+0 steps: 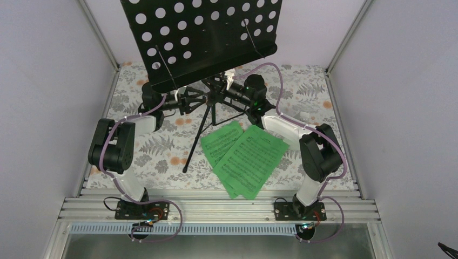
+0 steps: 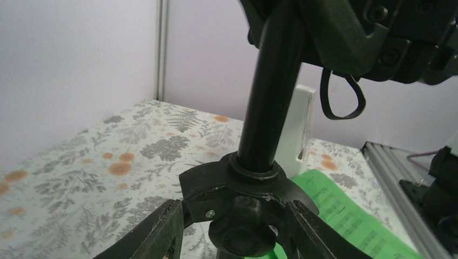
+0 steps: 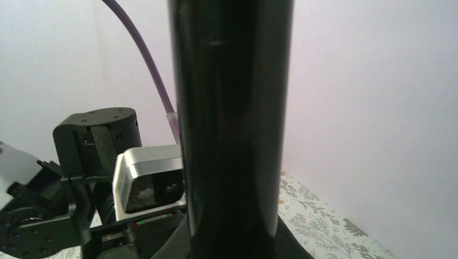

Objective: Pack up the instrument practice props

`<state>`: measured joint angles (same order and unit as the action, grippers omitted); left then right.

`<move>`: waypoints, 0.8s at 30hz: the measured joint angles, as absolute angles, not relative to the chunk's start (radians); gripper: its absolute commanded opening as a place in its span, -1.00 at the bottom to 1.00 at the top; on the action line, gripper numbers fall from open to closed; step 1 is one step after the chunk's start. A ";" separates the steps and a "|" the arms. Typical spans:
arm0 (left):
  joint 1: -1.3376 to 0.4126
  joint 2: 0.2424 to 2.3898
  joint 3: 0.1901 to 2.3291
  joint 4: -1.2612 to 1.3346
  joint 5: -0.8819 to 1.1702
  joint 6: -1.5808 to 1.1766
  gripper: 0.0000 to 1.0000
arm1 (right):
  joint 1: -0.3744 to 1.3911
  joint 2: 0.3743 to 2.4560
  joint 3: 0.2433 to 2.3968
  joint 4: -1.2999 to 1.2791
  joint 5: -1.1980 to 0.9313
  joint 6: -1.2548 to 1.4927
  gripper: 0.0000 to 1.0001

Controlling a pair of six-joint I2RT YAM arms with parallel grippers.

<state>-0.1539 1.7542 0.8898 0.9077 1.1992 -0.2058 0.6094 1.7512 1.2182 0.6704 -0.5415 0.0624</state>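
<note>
The black tripod music stand stands at the back middle, its round-holed desk tilted above both grippers and one leg reaching toward me. My left gripper comes in from the left and its jaws close round the stand's leg hub and knob. My right gripper comes in from the right, and the stand's pole fills its view between the jaws. Two bright green sheet-music pages lie flat in front of the stand and also show in the left wrist view. The white metronome stands behind the pole.
A floral cloth covers the table. White walls close in the left, back and right. Aluminium rails run along the near edge by the arm bases. The left wrist's camera sits close beside the pole.
</note>
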 measured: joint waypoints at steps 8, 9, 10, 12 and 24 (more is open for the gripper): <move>-0.155 1.828 0.887 1.142 1.213 -0.487 -0.38 | 0.609 1.751 1.219 0.670 -0.543 0.062 -0.93; -0.157 1.828 0.887 1.153 1.213 -0.508 -0.41 | 0.609 1.751 1.219 0.670 -0.543 0.062 -0.93; -0.159 1.828 0.887 1.159 1.213 -0.521 -0.44 | 0.609 1.751 1.219 0.670 -0.543 0.062 -0.93; -0.166 1.828 0.887 1.151 1.207 -0.540 -0.51 | 0.609 1.751 1.219 0.670 -0.544 0.062 -0.93; -0.180 1.747 0.878 0.971 1.124 -0.578 -0.86 | 0.607 1.751 1.219 0.669 -0.545 0.062 -0.93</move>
